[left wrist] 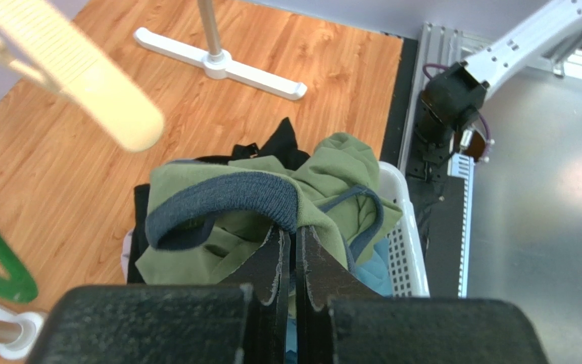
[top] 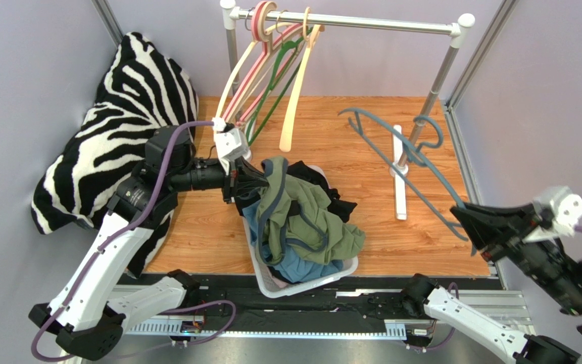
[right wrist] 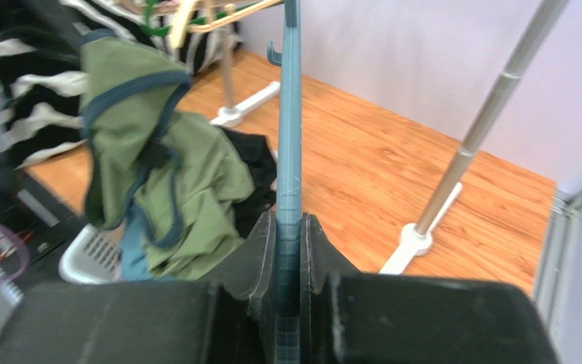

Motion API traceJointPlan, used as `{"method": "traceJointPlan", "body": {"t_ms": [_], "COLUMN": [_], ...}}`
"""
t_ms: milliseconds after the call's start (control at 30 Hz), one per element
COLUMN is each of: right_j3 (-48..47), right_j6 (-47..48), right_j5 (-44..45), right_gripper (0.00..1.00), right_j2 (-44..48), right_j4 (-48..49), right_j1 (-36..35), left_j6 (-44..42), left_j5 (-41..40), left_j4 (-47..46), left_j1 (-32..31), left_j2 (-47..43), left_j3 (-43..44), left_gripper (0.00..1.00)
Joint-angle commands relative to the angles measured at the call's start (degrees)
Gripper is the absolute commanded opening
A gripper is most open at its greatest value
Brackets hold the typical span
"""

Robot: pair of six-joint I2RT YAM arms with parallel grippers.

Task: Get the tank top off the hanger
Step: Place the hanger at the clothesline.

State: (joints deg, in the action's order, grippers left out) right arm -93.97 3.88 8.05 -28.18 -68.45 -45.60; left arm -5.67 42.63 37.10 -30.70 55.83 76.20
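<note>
Wood-grain tabletop (top: 408, 246), white plastic laundry basket (top: 313, 284) at near edge. Left gripper (left wrist: 294, 236) pinching blue-edged olive-green tank top (left wrist: 271, 178), cloth draping over basket pile. Right gripper (right wrist: 290, 227) clamping slate-blue plastic hanger (right wrist: 290, 144), seemingly bare, well apart. Best: holding hanger wide, lowering garment slowly, avoiding strap snagging.
</note>
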Motion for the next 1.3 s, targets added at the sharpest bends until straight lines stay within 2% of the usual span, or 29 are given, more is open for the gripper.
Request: {"method": "traceJointPlan", "body": {"t_ms": [0,33,100,133,233,367,533,633,700,800,967,1067,1100,1233,1267], "right_j3": [0.46,-0.15,-1.38,-1.82,-2.27,-5.15,-8.33,-8.95,-8.42,-7.89,-8.15,-9.64,-9.82,-10.96,-11.49], "right_j6": [-0.01,-0.01,0.6,0.86,2.27,3.94,3.69,-0.43,-2.9,-5.2,-6.16,-6.78,-6.87,-6.6,-6.52], "right_j5": [13.98,15.22,18.64,19.88,24.1,27.36,27.81,23.43,18.77,17.7,16.12,15.33,14.98,15.23,15.06], "right_gripper": [0.0,0.0,0.0,0.0,0.0,0.0,0.0,0.0,0.0,0.0,0.0,0.0,0.0,0.0,0.0], "right_j2": [-8.1,-10.9,-13.73,-16.44,-19.71,-25.85,-31.05,-33.77,-35.7,-37.55,-38.0,-38.52,-38.7,-39.84,-40.1], "right_j4": [9.98,12.78,14.56,16.48,21.05,23.88,24.24,24.32,25.11,26.86,29.16,29.24,29.33,29.16,29.07], "right_j1": [-0.01,-0.01,0.08,0.08,0.08,0.08,2.0,6.47,8.33,8.6,9.22,9.57,9.57,9.48,9.57], "left_j6": [-8.73,-10.4,-9.01,-9.44,-12.07,-18.05,-19.46,-21.39,-23.58,-24.21,-22.11,-18.35,-17.45,-17.44,-16.49], "left_j5": [-4.82,-6.75,-5.2,-5.1,-8.95,-19.5,-28.19,-30.58,-30.76,-33.74,-35.07,-34.12,-32.98,-34.28,-33.67], "left_j4": [6.21,9.27,11.84,14.38,15.19,14.76,13.52,13.7,15.62,15.2,11.77,11.06,12.02,10.8,10.89], "left_j1": [-7.5,-8.84,-10.6,-11.39,-13.68,-18.16,-18.87,-19.05,-19.22,-19.31,-20.1,-20.72,-20.98,-22.39,-22.47], "left_j2": [4.01,5.59,11.12,12.97,16.23,15.71,17.02,18.78,20.18,23.0,21.86,22.65,23.44,26.08,25.82], "left_j3": [7.45,12.69,19.74,26.04,29.35,22.6,11.19,5.65,3.7,-1.65,-8.78,-10.99,-10.73,-12.66,-12.83], "left_gripper": [0.0,0.0,0.0,0.0,0.0,0.0,0.03,0.07,0.06,0.0,0.0,0.12,0.25,0.43,0.51]}}
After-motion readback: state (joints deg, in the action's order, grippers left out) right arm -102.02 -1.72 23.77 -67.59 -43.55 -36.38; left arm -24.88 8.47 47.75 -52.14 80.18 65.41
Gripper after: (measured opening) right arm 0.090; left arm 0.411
